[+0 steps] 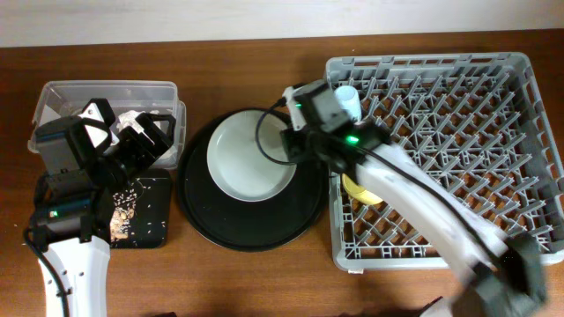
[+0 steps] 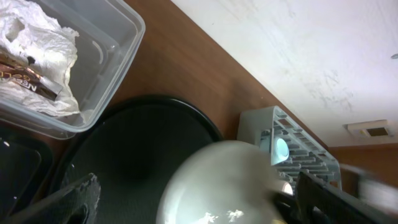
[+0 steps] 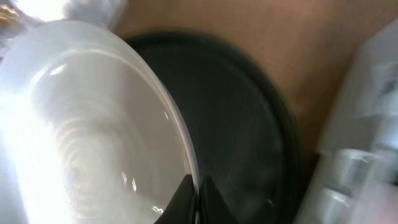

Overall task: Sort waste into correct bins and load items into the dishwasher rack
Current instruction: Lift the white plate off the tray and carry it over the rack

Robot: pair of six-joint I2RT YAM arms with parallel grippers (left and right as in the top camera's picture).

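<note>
The right claw point(image 3: 198, 198) is pinched shut on the right rim of the plate point(image 1: 249, 158), which is held above the round black tray point(image 1: 256, 236) beside the dishwasher rack point(image 1: 493, 132), likely an edge grip for lifting. The left claw point(image 1: 145, 139) gapes empty by the clear box point(image 1: 106, 92).

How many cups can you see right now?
2: a light-blue cup in a far corner of the dishwasher rack, nearest the round black tray, and a yellow one partly under the right arm. Others may be hidden under the right arm.

Glossy plate point(image 1: 249, 158); wood table point(image 1: 247, 282); plastic rack point(image 1: 458, 114).
</note>
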